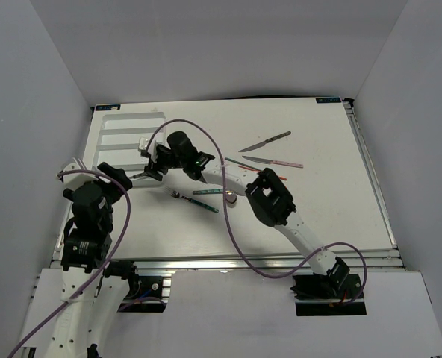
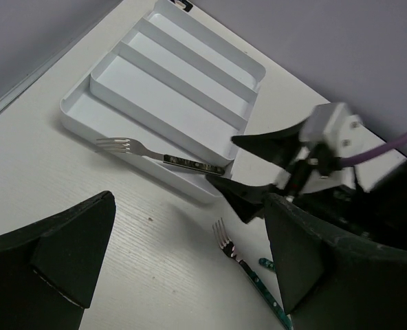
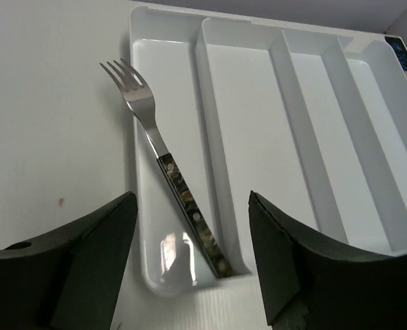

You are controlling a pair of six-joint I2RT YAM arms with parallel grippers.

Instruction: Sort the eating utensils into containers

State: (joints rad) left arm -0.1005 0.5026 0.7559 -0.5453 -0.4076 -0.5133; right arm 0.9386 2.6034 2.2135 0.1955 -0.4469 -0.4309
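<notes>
1. Right, the dark-handled fork [image 3: 163,158] is in the white tray [image 3: 279,42], in the slot nearest the arms. It lies slantwise, with the handle end down in the slot's right-hand corner and the tines propped up over the outer wall.
2. The right pincer [image 3: 190,206] hangs at that same right-hand end of the slot. Its fingers are spread wide either side of the handle, and neither touches the fork.
3. The left pincer [image 2: 190,199] hovers over the table [image 1: 318,201] on the near side of the tray, spread fully and gripping nothing.
4. A green-handled fork [image 2: 241,261] lies flat on the table, near the tray's right end.
5. Over to the far right, a dark-handled knife [image 1: 266,141] and a pink-handled knife [image 1: 275,161] lie well apart from the tray.
</notes>
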